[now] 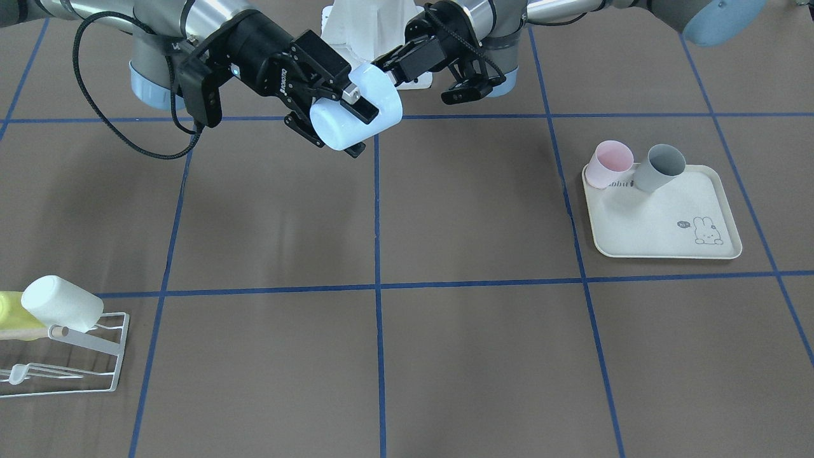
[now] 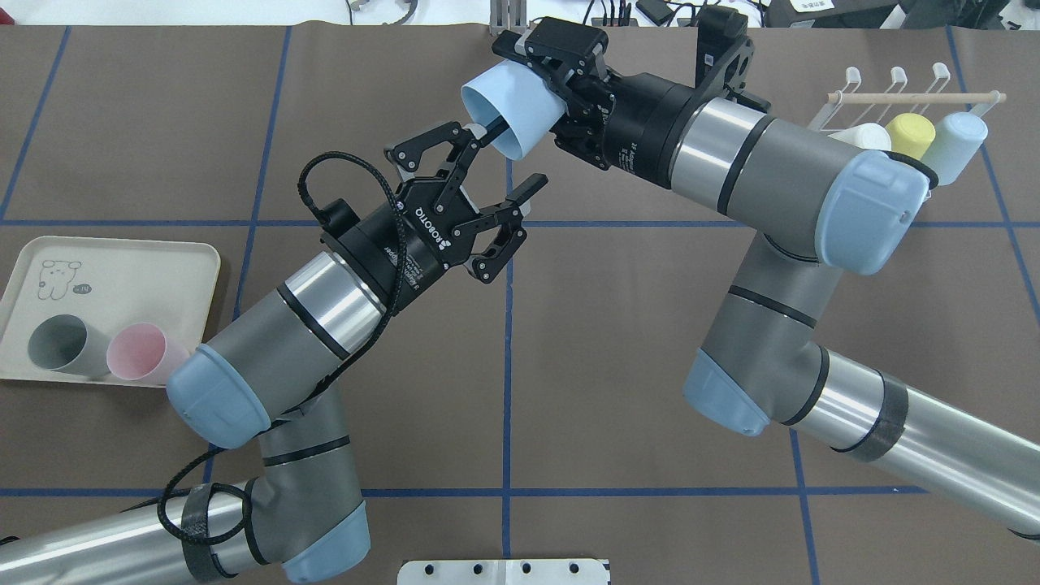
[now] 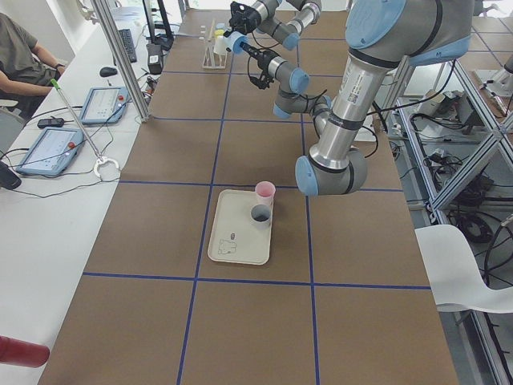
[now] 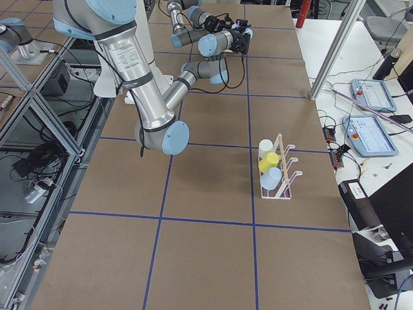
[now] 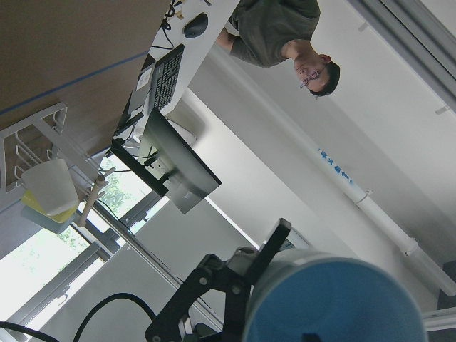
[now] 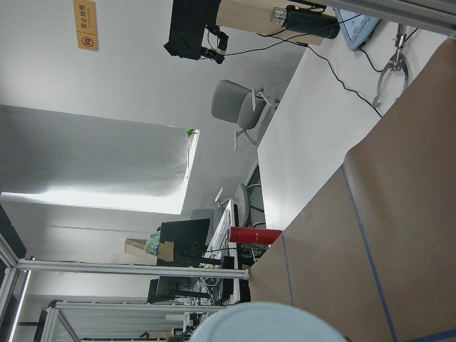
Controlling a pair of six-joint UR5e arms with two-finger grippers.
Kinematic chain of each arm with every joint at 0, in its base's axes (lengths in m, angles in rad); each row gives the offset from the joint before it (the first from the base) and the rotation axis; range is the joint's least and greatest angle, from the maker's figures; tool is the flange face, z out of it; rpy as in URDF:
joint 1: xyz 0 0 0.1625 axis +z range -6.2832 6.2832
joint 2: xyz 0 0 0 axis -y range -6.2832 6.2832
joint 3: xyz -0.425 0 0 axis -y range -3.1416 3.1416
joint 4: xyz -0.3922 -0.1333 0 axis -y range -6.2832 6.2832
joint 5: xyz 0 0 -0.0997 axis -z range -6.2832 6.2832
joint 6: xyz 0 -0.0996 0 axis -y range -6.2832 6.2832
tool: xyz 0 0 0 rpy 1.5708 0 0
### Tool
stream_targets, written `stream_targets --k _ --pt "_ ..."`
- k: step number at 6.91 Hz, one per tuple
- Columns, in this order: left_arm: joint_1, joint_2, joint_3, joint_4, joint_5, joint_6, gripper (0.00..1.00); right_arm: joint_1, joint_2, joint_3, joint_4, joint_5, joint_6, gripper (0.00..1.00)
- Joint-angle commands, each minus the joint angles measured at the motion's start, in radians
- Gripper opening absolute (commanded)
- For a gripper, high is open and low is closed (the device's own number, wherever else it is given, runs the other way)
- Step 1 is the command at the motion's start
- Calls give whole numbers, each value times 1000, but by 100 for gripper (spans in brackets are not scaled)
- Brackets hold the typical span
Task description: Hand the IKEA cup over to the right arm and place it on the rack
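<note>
My right gripper (image 2: 546, 96) is shut on a light blue cup (image 2: 512, 114) and holds it on its side above the table's far middle, mouth toward my left arm. In the front view the right gripper (image 1: 346, 105) clamps the cup (image 1: 365, 124). My left gripper (image 2: 505, 158) is open, with one fingertip (image 2: 481, 134) at the cup's mouth and the other below it; it also shows in the front view (image 1: 420, 79). The white wire rack (image 2: 894, 85) with a wooden dowel stands at the far right and holds three cups. It also shows in the front view (image 1: 95, 362).
A cream rabbit-print tray (image 2: 122, 272) lies on my left with a grey cup (image 2: 61, 345) and a pink cup (image 2: 142, 353) standing upright at its edge. Blue tape lines grid the brown table. An operator sits beyond the far edge (image 3: 20, 56).
</note>
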Motion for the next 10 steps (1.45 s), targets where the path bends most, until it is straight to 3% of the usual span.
stream_targets --k 1,3,5,6,8,10 --pt "-3 6 -7 -4 -2 14 100 36 -1 1 0 6 2 0" --pt "-7 18 -59 -5 -8 73 100 124 -13 -2 0 61 5 0" --pt "-7 163 -172 -1 -16 95 100 265 -85 1 0 143 -1 0" --pt "-10 240 -242 4 -69 185 100 339 -139 -2 -3 183 -24 0" --pt "-36 340 -265 10 -85 250 100 433 -219 -5 -11 207 -140 0" --pt "-78 500 -338 52 -167 445 100 523 -276 1 -194 191 -392 0"
